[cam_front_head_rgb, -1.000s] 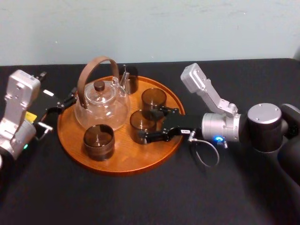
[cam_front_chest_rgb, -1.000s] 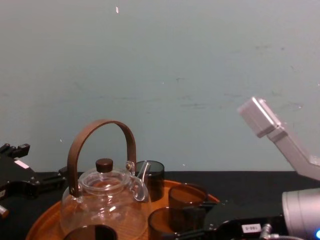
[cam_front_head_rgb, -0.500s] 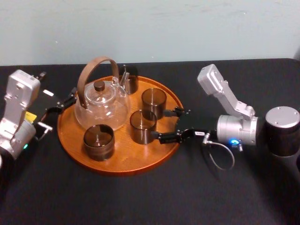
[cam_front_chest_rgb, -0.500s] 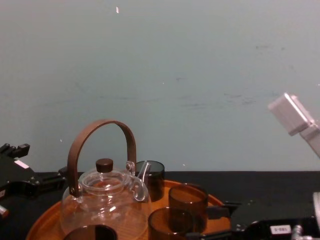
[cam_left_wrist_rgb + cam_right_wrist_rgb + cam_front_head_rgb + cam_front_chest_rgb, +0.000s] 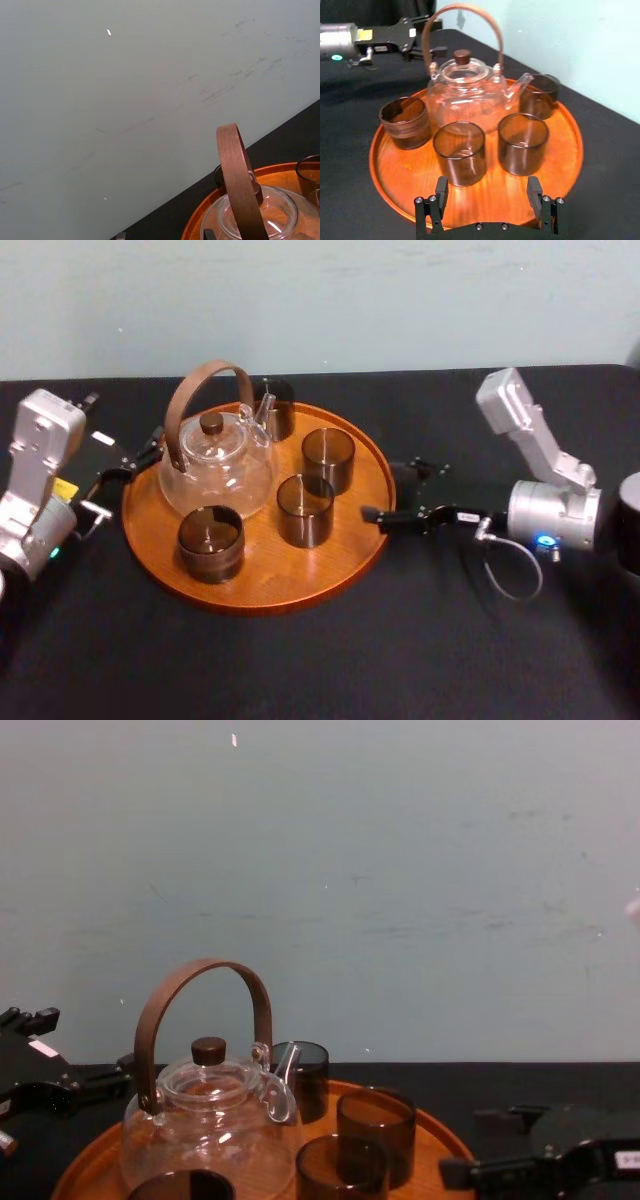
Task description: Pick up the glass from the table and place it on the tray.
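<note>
We see the dark smoky-brown glass tumbler [image 5: 305,508] standing upright on the large round orange-brown wooden tray [image 5: 262,578], in the tray's right half and a little in from its rim. The right gripper [image 5: 386,491] lies low over the flat matte black table [image 5: 300,665], just outside the tray's right rim; its black fingers [image 5: 441,189] are spread wide apart with nothing between them, and they point across the tray toward that tumbler without touching it.

Also on the tray are a clear glass teapot with a curved brown wooden handle [image 5: 215,465] in the tray's left half, a second brown tumbler [image 5: 328,458] toward the tray's far right, a third [image 5: 210,542] at its near left, and a fourth [image 5: 275,406] at its far edge.

The left gripper [image 5: 132,460] sits just outside the tray's left rim, and its fingers look parted and empty.
</note>
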Action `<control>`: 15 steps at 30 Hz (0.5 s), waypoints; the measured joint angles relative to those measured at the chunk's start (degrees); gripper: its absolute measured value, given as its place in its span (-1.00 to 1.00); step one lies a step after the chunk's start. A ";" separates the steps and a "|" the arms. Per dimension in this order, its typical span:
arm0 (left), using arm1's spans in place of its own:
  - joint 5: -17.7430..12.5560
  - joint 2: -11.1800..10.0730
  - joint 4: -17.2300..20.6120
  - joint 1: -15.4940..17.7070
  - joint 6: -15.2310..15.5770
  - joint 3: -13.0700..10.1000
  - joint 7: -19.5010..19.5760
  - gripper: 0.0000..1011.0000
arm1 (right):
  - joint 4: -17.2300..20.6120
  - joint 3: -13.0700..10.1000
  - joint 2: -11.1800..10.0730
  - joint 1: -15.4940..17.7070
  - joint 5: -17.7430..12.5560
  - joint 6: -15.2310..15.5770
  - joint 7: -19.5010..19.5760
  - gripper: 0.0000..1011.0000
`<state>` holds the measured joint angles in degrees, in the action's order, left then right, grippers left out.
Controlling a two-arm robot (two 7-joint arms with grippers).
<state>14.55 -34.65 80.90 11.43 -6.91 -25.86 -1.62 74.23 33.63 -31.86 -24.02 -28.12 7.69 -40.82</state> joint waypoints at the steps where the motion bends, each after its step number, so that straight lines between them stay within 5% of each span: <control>1: 0.00 0.00 0.00 0.00 0.00 0.00 0.00 0.98 | 0.05 -0.18 -0.14 0.09 -0.16 -0.08 0.09 0.98; 15: 0.00 0.00 0.00 0.00 0.00 0.00 0.00 0.98 | -1.99 -4.42 -0.72 0.36 -2.64 -1.72 2.99 0.98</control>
<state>14.55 -34.65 80.90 11.43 -6.91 -25.86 -1.62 72.24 29.21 -32.58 -23.66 -30.76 5.97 -37.83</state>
